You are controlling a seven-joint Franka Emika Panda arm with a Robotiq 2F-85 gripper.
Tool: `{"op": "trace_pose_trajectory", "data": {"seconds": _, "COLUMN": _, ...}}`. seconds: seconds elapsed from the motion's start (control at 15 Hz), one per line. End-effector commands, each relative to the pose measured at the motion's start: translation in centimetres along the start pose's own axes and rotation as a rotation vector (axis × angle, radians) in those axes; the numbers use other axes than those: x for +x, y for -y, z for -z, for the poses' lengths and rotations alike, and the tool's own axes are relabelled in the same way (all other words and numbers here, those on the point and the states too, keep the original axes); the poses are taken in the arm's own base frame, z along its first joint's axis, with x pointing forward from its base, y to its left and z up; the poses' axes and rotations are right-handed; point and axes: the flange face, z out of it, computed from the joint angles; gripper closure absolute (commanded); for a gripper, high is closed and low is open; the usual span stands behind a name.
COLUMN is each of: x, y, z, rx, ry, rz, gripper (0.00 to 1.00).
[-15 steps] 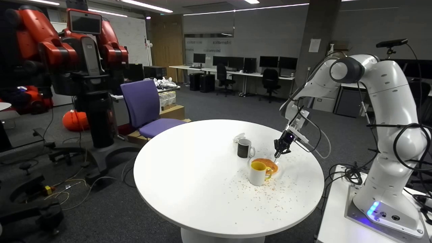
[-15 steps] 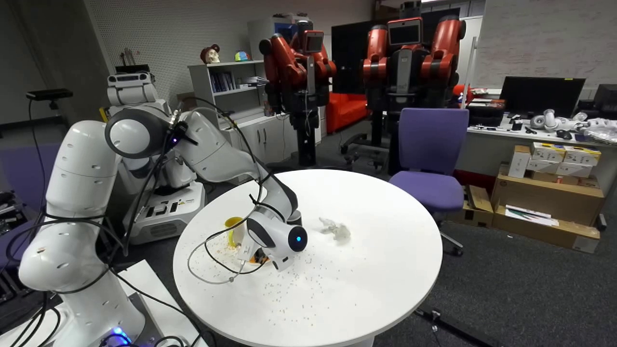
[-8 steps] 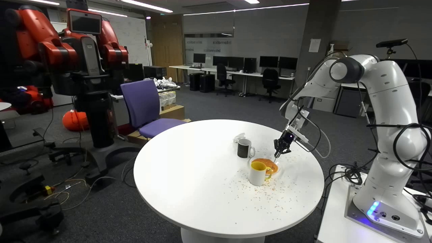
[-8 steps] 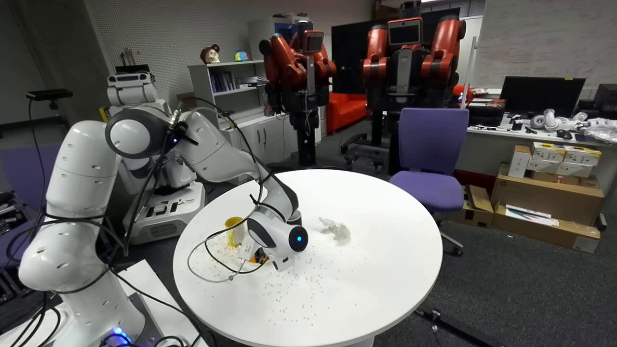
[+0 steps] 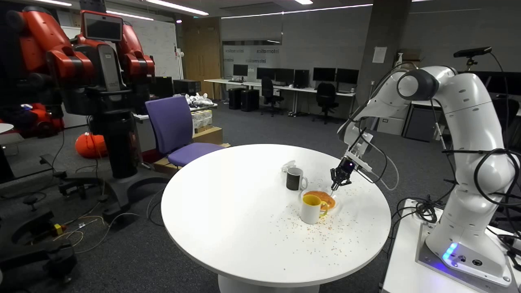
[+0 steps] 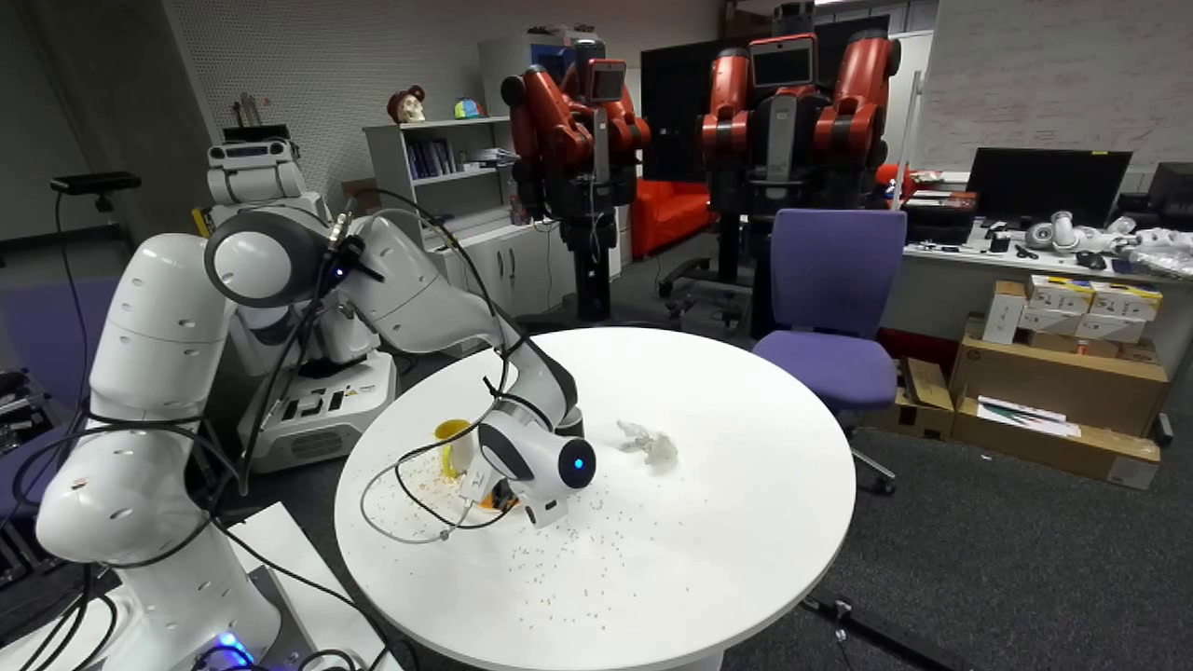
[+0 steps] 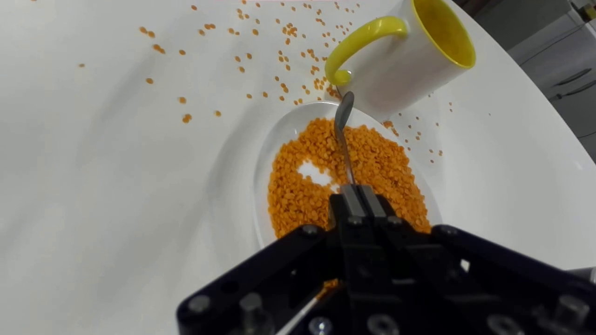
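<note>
My gripper (image 7: 356, 188) is shut on a thin metal spoon (image 7: 344, 139), low over a white plate (image 7: 285, 131) of small orange grains (image 7: 298, 204). The spoon's wide end points toward the plate's rim beside a mug; I cannot tell whether it touches. The white mug (image 7: 389, 77), yellow inside and on its handle, stands upright close to the plate. In an exterior view the gripper (image 5: 334, 187) is at the plate's edge, near the grains (image 5: 317, 195) and the mug (image 5: 308, 213). In an exterior view (image 6: 503, 494) the wrist hides most of the gripper and plate.
A black and grey mug (image 5: 293, 180) stands by the plate; the arm partly hides it in an exterior view (image 6: 570, 426). A crumpled clear plastic piece (image 6: 652, 445) lies beyond it. Loose grains are scattered over the round white table (image 5: 228, 228). A purple chair (image 6: 829, 363) stands at its edge.
</note>
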Motion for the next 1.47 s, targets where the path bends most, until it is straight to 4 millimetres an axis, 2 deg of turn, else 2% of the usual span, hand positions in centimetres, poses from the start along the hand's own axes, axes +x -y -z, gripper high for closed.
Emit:
{"op": "trace_pose_trajectory", "data": {"seconds": 0.0, "x": 0.4, "y": 0.1, "z": 0.0, "rx": -0.012, "ry": 0.005, "rz": -0.036, "gripper": 0.99}}
{"op": "trace_pose_trajectory", "data": {"seconds": 0.6, "x": 1.2, "y": -0.2, "z": -0.2, "rx": -0.009, "ry": -0.031, "rz": -0.037, "gripper": 0.99}}
{"op": "trace_pose_trajectory", "data": {"seconds": 0.87, "x": 1.5, "y": 0.1, "z": 0.1, "rx": -0.004, "ry": -0.071, "rz": -0.005, "gripper": 0.99}}
{"op": "trace_pose_trajectory", "data": {"seconds": 1.4, "x": 1.5, "y": 1.1, "z": -0.5, "rx": -0.013, "ry": -0.077, "rz": 0.074, "gripper": 0.99}}
